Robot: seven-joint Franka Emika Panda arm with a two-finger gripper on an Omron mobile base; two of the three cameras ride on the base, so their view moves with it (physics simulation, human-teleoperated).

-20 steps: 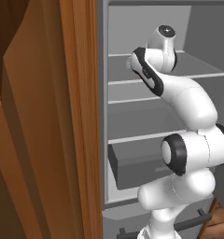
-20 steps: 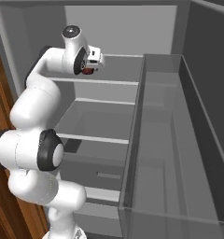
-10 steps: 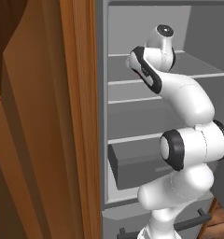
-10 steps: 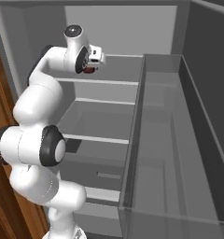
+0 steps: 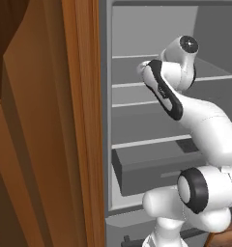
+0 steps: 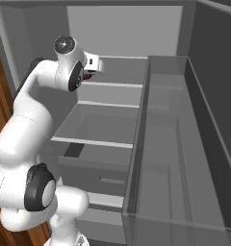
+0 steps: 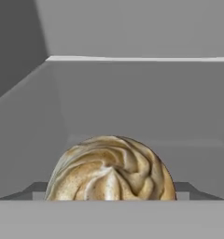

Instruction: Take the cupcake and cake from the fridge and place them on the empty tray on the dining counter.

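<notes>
Reaching onto an upper fridge (image 6: 117, 29) shelf, the gripper (image 6: 90, 73) looks closed around the cupcake (image 7: 110, 169); next, lift it out.

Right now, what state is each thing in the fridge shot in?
fridge: door open, pale inside showing.
drawer: looks pushed in.
cupcake: inside the fridge, right at the gripper; can't tell whether it is gripped.
gripper: reached in over the upper shelf; can't tell whether the jaws are open or shut.
</notes>
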